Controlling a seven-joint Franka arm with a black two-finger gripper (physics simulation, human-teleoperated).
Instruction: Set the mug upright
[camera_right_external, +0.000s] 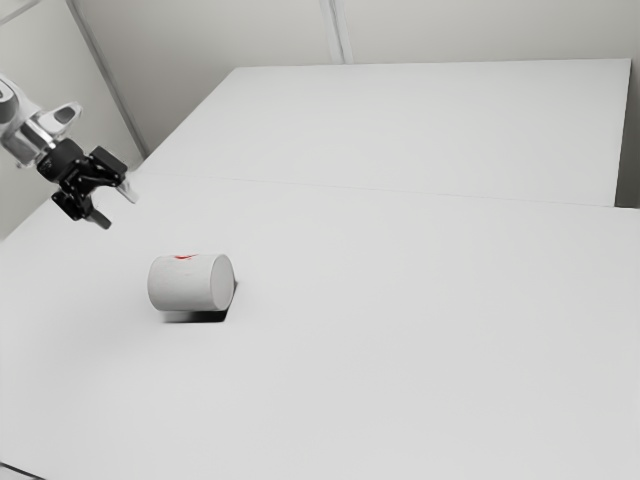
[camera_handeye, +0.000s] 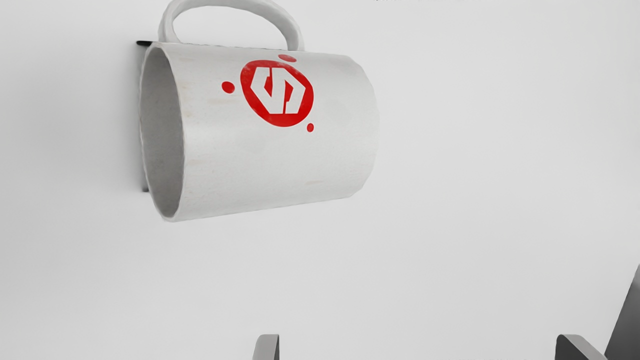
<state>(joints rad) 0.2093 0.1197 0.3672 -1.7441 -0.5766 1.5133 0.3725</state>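
Mug (camera_handeye: 270, 160), glossy white, cylindrical, sideways

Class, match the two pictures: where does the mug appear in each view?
Exterior view: the mug lies on its side in the view's left half, lower than the claw.
Wrist view: it lies out past the open claw, its handle pointing away from the claw.
Shared landmark: the red mark on the mug.
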